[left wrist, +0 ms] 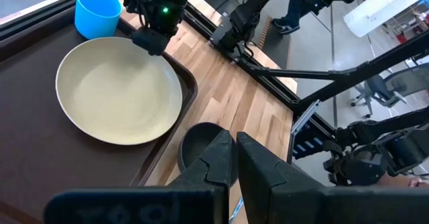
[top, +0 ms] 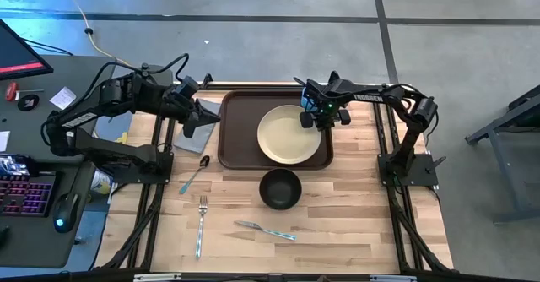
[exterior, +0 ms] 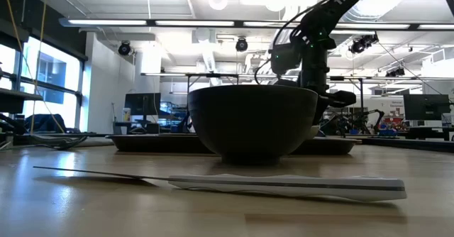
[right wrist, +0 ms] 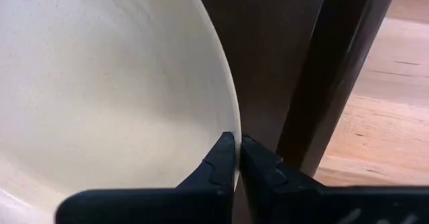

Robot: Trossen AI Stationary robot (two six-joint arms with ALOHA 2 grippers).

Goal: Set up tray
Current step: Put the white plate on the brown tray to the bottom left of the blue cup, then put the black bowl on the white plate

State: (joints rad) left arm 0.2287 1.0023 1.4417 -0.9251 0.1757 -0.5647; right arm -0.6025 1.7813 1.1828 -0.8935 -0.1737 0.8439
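Note:
The dark brown tray (top: 236,130) lies at the table's far middle. The beige plate (top: 287,137) sits inside it, next to a blue cup (left wrist: 97,13) at the tray's far right corner. My right gripper (right wrist: 238,153) points down at the plate's far right rim, shut on it. My left gripper (left wrist: 234,160) is raised left of the tray with its fingers slightly apart. A grey napkin (top: 192,134) shows under it in the high view. My right gripper pinches the plate's rim (right wrist: 231,127) on its far right side, with one finger inside the plate and one outside. The fingers come from above, pointing down. The plate sits in the tray (right wrist: 268,63). My left gripper does not touch the napkin.
A dark bowl (top: 280,188) stands on the bare wood just in front of the tray. A spoon (top: 194,175), a fork (top: 201,223) and a knife (top: 266,230) lie nearer the front edge. A desk with a keyboard stands beyond the table's left side.

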